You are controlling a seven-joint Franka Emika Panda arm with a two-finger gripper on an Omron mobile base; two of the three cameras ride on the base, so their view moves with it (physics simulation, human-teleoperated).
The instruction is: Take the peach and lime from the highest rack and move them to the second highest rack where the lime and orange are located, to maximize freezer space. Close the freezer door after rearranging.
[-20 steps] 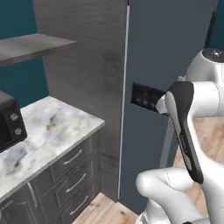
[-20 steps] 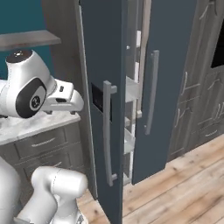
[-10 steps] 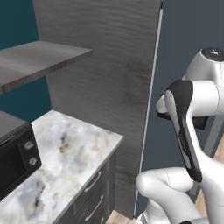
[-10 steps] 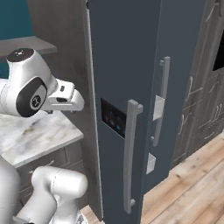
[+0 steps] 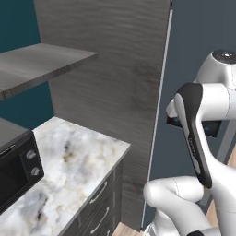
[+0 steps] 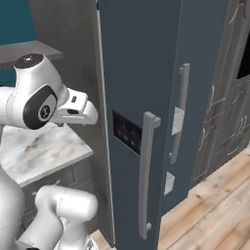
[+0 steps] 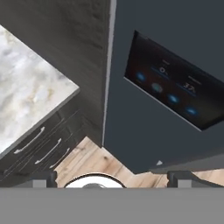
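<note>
Freezer door (image 6: pixel 141 97) looks still partly open, fruit out of sight; fingers (image 7: pixel 43 178) sit wide apart at 6 o'clock, holding nothing.

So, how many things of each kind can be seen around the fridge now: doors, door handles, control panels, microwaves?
Fridge doors: 2 (left door, right door)
Door handles: 2 (left handle, right handle)
Control panel: 1
Microwave: 1
Total: 6
</note>
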